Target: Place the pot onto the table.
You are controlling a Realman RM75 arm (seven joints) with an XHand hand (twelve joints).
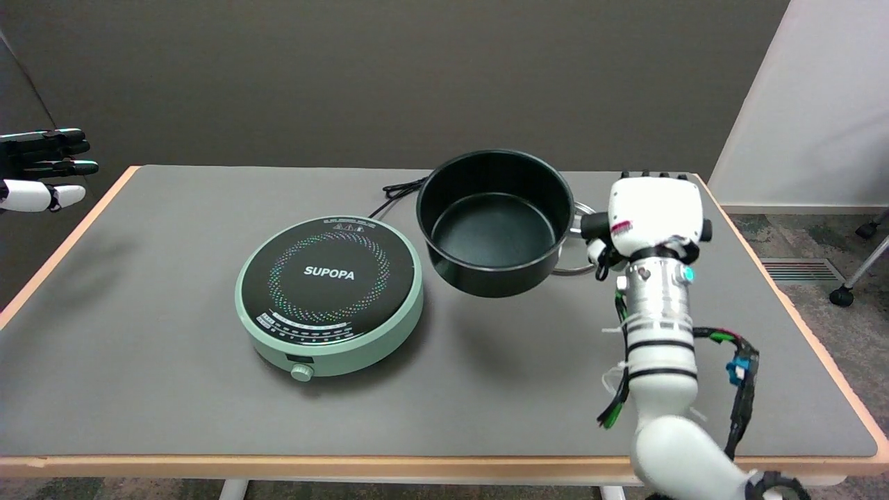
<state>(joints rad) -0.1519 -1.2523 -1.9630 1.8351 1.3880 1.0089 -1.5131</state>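
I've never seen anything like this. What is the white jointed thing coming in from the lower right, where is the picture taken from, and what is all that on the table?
The white jointed thing is a robot arm, steered remotely by a person. It ends in a black-and-white right hand with fingers. The camera sits above the table's near side, looking down and across it. The hand grips the handle of a black pot, which looks empty and hangs in the air to the right of a round green cooker marked SUPOPA. A metal ring partly shows behind the pot. All this is above a grey table. The other hand, at far left, is idle.
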